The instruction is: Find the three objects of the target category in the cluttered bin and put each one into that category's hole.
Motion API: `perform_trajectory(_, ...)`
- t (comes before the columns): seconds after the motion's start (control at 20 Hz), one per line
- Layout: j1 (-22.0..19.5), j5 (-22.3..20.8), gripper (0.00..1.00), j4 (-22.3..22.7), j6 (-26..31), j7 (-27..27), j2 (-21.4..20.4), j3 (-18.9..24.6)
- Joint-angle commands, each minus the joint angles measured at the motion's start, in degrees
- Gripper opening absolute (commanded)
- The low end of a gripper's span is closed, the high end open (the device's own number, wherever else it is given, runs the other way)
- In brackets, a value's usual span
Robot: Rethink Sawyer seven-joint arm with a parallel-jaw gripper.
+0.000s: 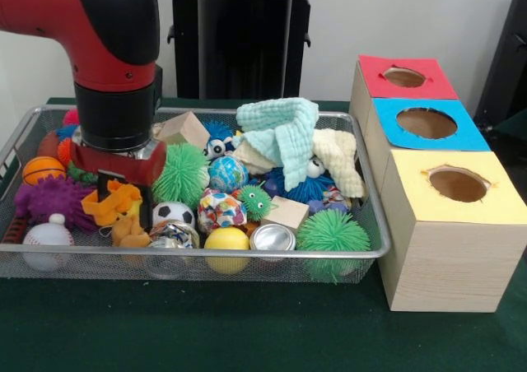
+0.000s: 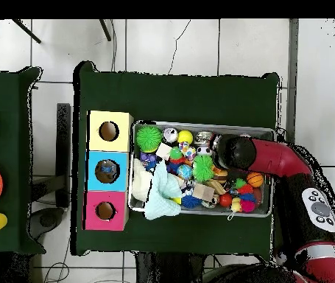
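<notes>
the red and black arm [image 1: 115,67] comes down in the upper left of the front view, and its gripper [image 1: 122,197] sits low in the left part of the wire bin [image 1: 375,224], right at an orange crinkled toy [image 1: 114,203]. dark finger parts show beside that toy, but i cannot tell how far apart they are or whether they have hold of anything.

the bin fills the left and centre of the frame on a green table [image 1: 206,331]. along its front edge lie a white baseball [image 1: 48,236], a small soccer ball [image 1: 173,214], a yellow ball [image 1: 226,240], a silver can [image 1: 272,237] and a spiky green ball [image 1: 333,234]. a purple fuzzy toy [image 1: 51,199] and a small basketball [image 1: 43,169] sit at the far left. a mint green cloth [image 1: 284,129] is heaped at the centre top, with a cream cloth [image 1: 339,160] just right of it.

at the right of the frame stands a wooden box [image 1: 436,257] with three round holes: the red hole [image 1: 403,77] uppermost, the blue hole [image 1: 426,123] in the middle, the yellow hole [image 1: 458,184] lowest. in the overhead view the box is at the bin's left, touching it.
</notes>
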Motion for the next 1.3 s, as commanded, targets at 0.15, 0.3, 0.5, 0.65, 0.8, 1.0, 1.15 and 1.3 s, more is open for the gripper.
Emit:
perform_trajectory(0.15,0.8,0.8,1.00,5.4,8.7,-4.0,-1.8,3.0)
perform_trajectory(0.3,0.7,0.9,1.00,7.6,8.6,-3.8,-4.5,2.8)
perform_trajectory(0.5,3.1,2.4,1.00,10.8,16.0,-3.7,-14.6,0.4)
perform_trajectory(0.65,1.6,3.4,1.00,11.1,18.1,-4.9,-15.7,1.5)
perform_trajectory(0.8,1.0,3.2,1.00,8.3,20.1,-5.8,-14.4,2.3)
perform_trajectory(1.0,0.6,4.5,1.00,6.0,27.5,-7.5,-18.2,2.8)
perform_trajectory(1.15,-0.3,4.1,1.00,5.8,24.2,-7.0,-15.6,3.8)
perform_trajectory(1.3,-0.2,3.3,1.00,6.7,19.9,-5.3,-13.8,4.1)
